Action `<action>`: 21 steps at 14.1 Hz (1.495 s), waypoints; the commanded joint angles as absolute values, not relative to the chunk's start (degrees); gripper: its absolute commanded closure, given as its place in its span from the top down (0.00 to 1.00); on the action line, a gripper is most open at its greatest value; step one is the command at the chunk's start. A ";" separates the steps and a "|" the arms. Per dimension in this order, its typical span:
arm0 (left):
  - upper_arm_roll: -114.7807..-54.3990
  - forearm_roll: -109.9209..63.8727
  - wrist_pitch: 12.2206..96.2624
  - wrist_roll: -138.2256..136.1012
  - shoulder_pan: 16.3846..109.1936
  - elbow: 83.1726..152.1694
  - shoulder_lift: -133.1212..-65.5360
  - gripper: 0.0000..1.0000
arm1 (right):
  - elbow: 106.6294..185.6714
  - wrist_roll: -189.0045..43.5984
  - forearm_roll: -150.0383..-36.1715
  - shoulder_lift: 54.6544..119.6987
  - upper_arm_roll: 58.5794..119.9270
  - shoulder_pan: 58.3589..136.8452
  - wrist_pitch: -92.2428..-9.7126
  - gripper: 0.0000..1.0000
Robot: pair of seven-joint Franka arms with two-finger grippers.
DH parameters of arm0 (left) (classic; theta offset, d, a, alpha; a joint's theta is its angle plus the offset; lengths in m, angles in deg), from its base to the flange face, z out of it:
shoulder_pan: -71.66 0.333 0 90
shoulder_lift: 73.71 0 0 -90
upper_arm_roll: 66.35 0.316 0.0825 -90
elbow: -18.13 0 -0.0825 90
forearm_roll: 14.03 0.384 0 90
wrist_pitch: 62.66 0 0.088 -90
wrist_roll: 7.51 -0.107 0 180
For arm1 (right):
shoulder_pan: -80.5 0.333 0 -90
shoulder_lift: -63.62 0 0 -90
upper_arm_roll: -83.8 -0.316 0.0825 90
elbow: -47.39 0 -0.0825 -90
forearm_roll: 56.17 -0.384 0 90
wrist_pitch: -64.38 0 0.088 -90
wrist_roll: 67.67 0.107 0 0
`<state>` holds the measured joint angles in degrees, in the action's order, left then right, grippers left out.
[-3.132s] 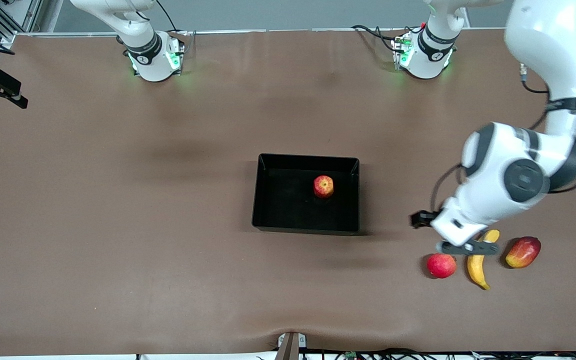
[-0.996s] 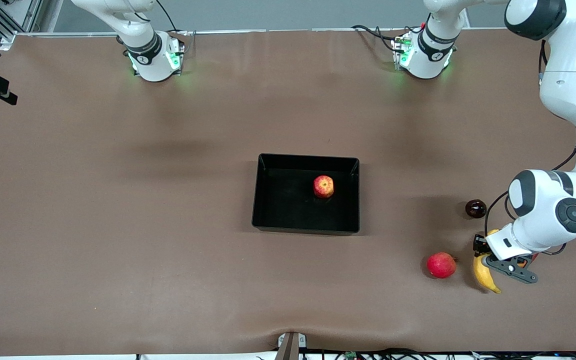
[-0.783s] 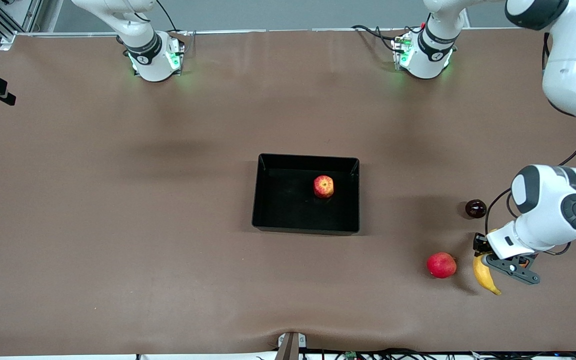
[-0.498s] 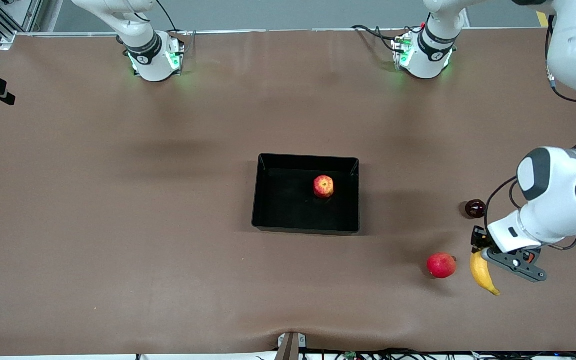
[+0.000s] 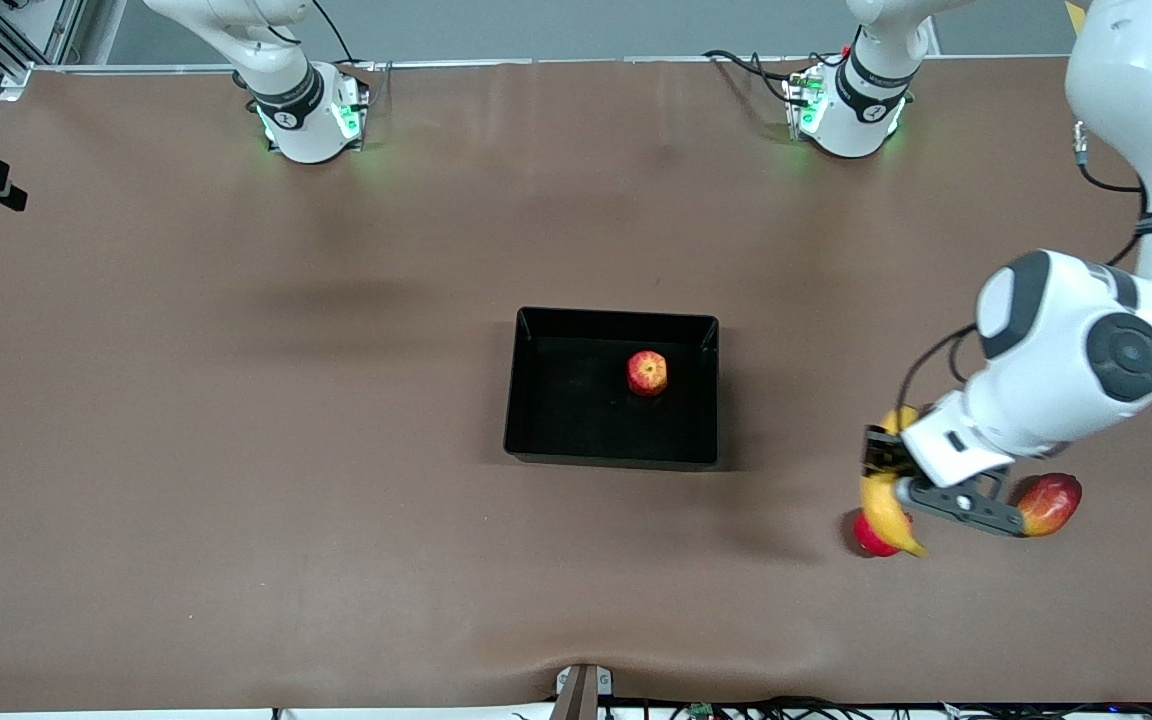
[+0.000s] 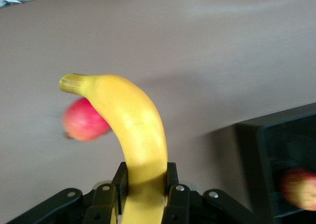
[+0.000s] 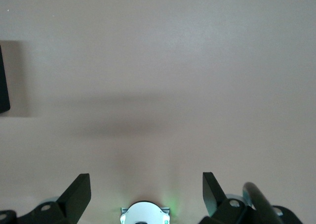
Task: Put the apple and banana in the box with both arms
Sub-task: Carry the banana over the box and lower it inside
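Note:
The yellow banana (image 5: 881, 500) hangs in the air with my left gripper (image 5: 888, 478) shut on its middle, over the table toward the left arm's end. In the left wrist view both black fingers (image 6: 120, 177) press its sides, the banana (image 6: 131, 120) curving up between them. The red apple (image 5: 647, 372) with yellowish streaks lies inside the black box (image 5: 576, 410) at the table's middle. My right gripper (image 7: 145, 177) waits open and empty, high over bare table by its own base.
A pinkish-red round fruit (image 5: 866, 538) lies on the table right under the held banana, partly covered by it. A red-yellow mango (image 5: 1048, 503) lies beside it, closer to the left arm's end. The box wall (image 6: 284, 127) shows in the left wrist view.
My left gripper has lifted the banana off the table and carried it toward the box, over the pinkish-red fruit. The mango now shows. The right arm has moved only slightly.

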<state>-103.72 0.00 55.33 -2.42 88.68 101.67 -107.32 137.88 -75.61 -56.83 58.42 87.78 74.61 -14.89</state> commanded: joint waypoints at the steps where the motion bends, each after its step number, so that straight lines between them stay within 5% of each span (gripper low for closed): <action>1: -105.46 0.12 53.27 9.40 84.87 102.68 -105.17 0.00 | 137.30 -76.20 -56.96 58.79 86.97 73.12 -14.28 1.00; 9: -104.41 5.91 54.15 32.74 64.48 100.40 -110.44 0.00 | 137.30 -76.20 -56.96 58.97 86.97 73.03 -14.46 1.00; 17: -88.17 8.38 64.59 39.59 44.18 99.70 -114.92 0.00 | 137.22 -76.20 -57.40 59.32 86.97 72.07 -14.55 1.00; 21: -86.57 8.29 69.52 40.56 42.13 99.70 -118.61 0.00 | 137.13 -76.20 -58.63 59.67 86.97 71.01 -14.72 1.00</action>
<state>-87.13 7.07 67.90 39.58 42.62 101.16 -116.44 137.93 -75.61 -57.29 59.22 87.80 72.83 -14.91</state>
